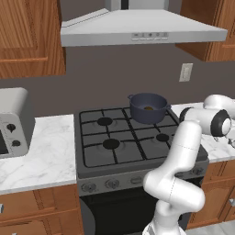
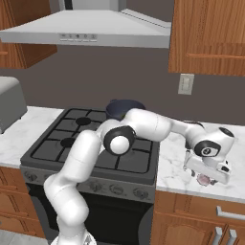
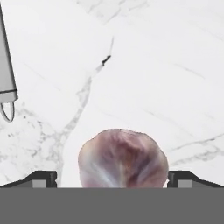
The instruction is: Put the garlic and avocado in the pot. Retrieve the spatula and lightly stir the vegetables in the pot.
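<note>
The garlic (image 3: 122,157), a whitish-purple rounded lump, lies on the white marble counter right of the stove, also seen as the garlic (image 2: 205,180) under the hand. My gripper (image 3: 113,177) is lowered over it, open, one fingertip on each side and apart from it; in the right base view the gripper (image 2: 208,174) hangs low over the counter. The dark blue-grey pot (image 1: 148,108) stands on the back right burner with the olive-brown avocado (image 1: 148,108) inside. The spatula (image 3: 5,65), a thin grey length with a loop end, lies on the counter at the left edge of the hand view.
The stove (image 1: 119,137) has several burners with black grates. A toaster oven (image 1: 11,121) sits on the left counter. A range hood (image 1: 137,27) and wooden cabinets hang above. The pot (image 2: 119,106) is partly behind my arm.
</note>
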You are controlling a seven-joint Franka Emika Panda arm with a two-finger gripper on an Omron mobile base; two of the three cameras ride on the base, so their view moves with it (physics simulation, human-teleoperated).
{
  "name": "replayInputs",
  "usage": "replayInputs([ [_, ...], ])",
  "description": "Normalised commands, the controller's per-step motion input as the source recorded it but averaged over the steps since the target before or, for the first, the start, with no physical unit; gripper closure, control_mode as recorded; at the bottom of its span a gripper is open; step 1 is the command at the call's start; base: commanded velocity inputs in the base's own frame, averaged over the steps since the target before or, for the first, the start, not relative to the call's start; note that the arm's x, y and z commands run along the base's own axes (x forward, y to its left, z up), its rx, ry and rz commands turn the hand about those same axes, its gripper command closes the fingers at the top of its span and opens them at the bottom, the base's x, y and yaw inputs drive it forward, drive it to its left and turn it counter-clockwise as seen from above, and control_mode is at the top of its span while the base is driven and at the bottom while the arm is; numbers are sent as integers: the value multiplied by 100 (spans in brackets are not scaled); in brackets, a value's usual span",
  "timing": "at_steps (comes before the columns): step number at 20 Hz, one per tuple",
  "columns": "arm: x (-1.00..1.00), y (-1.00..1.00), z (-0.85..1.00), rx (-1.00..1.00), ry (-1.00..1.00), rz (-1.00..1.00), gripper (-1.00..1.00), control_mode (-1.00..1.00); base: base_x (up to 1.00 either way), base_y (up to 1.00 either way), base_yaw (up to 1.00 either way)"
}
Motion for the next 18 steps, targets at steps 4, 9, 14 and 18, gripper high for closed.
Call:
replayInputs([
  [4,0,0,-35,0,-2,0,-100,-100,0,0,0],
  [9,0,1,-36,0,0,0,-100,-100,0,0,0],
  [14,0,13,-2,0,0,0,100,-100,0,0,0],
  [18,0,15,0,0,1,0,100,-100,0,0,0],
])
